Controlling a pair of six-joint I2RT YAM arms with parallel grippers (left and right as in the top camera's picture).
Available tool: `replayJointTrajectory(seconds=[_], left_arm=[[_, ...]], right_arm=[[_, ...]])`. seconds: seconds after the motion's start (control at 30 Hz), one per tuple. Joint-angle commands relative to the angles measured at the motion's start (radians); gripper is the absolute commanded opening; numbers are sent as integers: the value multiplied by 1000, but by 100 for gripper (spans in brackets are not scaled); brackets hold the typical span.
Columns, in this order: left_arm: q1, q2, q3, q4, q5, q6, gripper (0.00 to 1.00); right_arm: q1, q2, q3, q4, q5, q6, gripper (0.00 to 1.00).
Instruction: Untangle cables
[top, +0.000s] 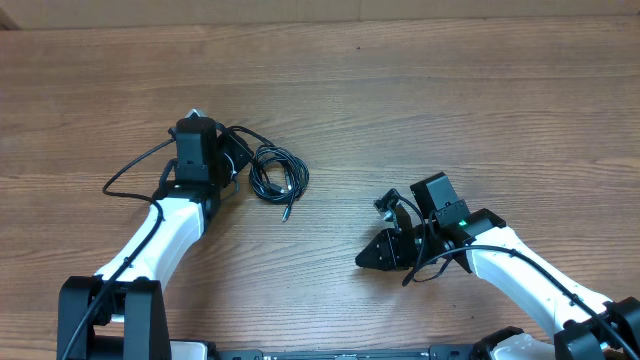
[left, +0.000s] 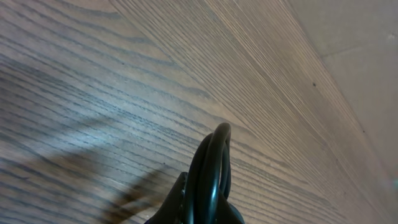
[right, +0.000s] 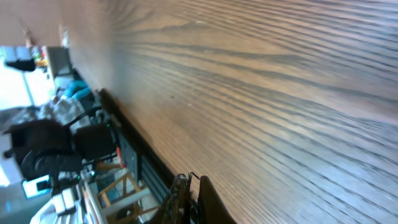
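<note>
Cables (top: 278, 176): probably soft, light; I would grasp near plug (top: 286, 213).
Left gripper (top: 236, 152): closed on cables.
Right gripper (top: 368, 258): closed, empty.

The table (top: 400, 90) is of brown wood, with fine darker grain lines that run from left to right. The cables (top: 278, 175), at the left, are plain black. The left arm (top: 165, 225) and the right arm (top: 520, 270) have white shells and black joints. On the right arm a small light (top: 463, 222) shines green.
</note>
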Motion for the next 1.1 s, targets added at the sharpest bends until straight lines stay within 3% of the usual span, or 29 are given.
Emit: replayJointTrajectory(seconds=[0.0,0.13,0.3,0.4,0.63,0.87,1.07], left_arm=[[4,5,21,3,94,41,4],[2,5,21,4,266,172,4],[2,5,21,3,555,427,4],[2,3,21,10,703,507,4],[2,-24,21,6,858,583,4],[2,-34,21,-30,949,581,4],[2,-34,21,-30,1023,568,4]], right_arm=[[1,-3,-6,31,44,29,7],[1,-3,-6,106,43,59,17],[1,-3,-6,197,43,90,29],[1,-3,-6,245,39,90,37],[1,-3,-6,320,40,76,48],[1,-3,-6,571,42,16,55],[1,-2,-6,723,185,16,47]])
